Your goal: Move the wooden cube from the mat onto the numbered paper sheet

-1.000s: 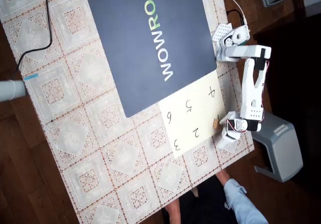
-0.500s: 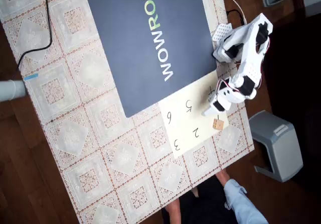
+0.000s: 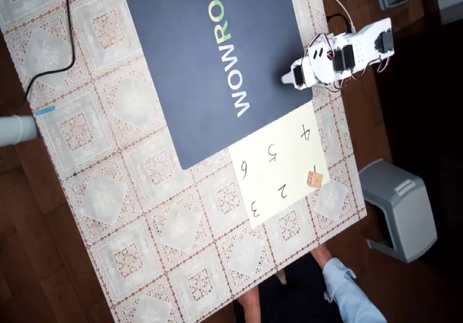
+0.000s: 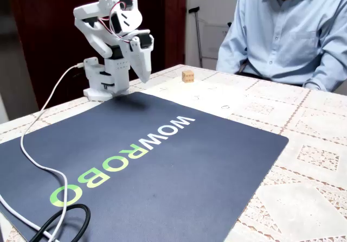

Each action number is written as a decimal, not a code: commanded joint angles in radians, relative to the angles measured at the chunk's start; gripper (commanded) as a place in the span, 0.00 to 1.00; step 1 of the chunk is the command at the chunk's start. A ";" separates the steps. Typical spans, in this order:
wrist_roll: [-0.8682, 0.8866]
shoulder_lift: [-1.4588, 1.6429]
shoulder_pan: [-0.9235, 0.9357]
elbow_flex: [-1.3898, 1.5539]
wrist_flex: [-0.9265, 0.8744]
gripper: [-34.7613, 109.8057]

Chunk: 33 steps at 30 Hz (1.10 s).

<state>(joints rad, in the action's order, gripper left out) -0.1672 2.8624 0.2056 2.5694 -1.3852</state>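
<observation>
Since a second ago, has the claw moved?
Yes. In the overhead view the claw has left the numbered paper sheet and swung up the picture over the mat edge. The wooden cube lies on the sheet.

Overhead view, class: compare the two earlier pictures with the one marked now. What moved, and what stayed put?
The arm swung away from the numbered paper sheet, folding back toward its base; its hand now hangs over the mat edge. It carries nothing. The wooden cube, left by the sheet's edge near the 2, has barely shifted. Mat, sheet and tablecloth are unchanged.
</observation>
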 commanded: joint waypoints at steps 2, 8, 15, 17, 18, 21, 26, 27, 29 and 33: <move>-0.074 0.245 0.092 0.166 -0.025 0.24; -0.072 0.393 0.129 0.307 -0.051 0.26; -0.081 0.393 0.115 0.308 -0.052 0.24; -0.037 0.393 0.166 0.308 -0.049 0.24; -0.017 0.393 0.186 0.308 -0.049 0.25; -0.018 0.393 0.189 0.308 -0.049 0.27; -0.049 0.393 0.158 0.308 -0.049 0.24; -0.051 0.393 0.156 0.308 -0.049 0.24; -0.052 0.393 0.155 0.308 -0.049 0.24; -0.052 0.393 0.153 0.308 -0.049 0.24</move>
<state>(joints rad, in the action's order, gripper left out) -0.1933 3.2382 0.3559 2.8317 -1.4005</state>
